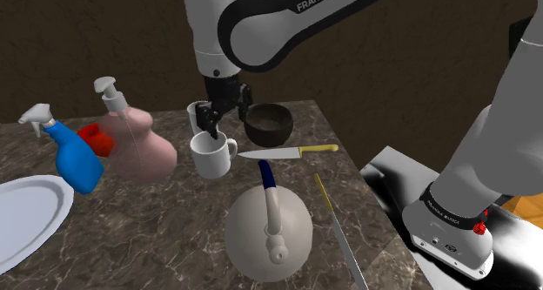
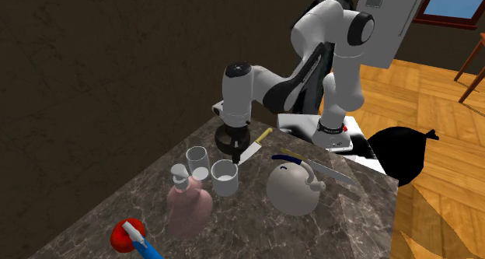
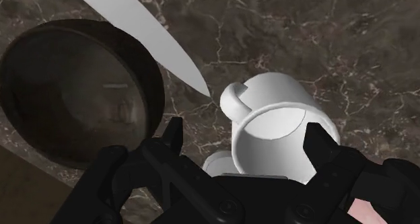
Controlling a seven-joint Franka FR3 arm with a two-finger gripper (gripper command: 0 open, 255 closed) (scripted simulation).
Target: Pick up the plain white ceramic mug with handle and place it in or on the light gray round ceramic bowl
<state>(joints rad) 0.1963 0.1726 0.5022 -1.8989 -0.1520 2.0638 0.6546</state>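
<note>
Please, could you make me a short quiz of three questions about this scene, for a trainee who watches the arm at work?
1. True or false: the claw is shut on the mug.
2. The bowl looks: A white; B dark brown; C blue.
3. Fill in: the knife has its tip pointing toward the mug's ____.
Key: 1 false, it is open above the mug; 2 B; 3 handle.
</note>
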